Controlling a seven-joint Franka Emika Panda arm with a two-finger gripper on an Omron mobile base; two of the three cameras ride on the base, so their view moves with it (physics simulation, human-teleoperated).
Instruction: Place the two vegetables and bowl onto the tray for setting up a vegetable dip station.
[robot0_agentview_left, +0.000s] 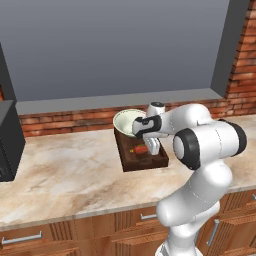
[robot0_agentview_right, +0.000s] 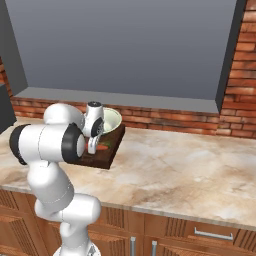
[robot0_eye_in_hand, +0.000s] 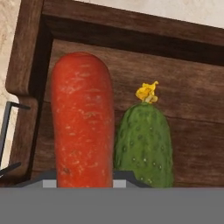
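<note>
Now the fingers (robot0_agentview_left: 153, 146) pinch the carrot (robot0_eye_in_hand: 82, 118) low over the tray (robot0_eye_in_hand: 131, 48), which sits on the bench (robot0_agentview_left: 70, 175). Just beside the fingers, the cucumber (robot0_eye_in_hand: 144, 144) lies on the tray floor, touching the carrot. Beyond them sits the bowl (robot0_agentview_left: 126, 121), on the tray's far end.

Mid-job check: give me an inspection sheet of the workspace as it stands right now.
Surface: beige marble counter.
Job's things: rectangular dark brown wooden tray on the counter; round pale greenish-white bowl at its far end; orange-red carrot and short dark green cucumber side by side over the tray floor.
Clutter: nothing seen.
Gripper: gripper low over the tray, jaws either side of the carrot; whether the carrot rests on the tray cannot be told.
Cables: nothing seen.
Surroundings: red brick wall, black appliance, wooden drawers.
</note>
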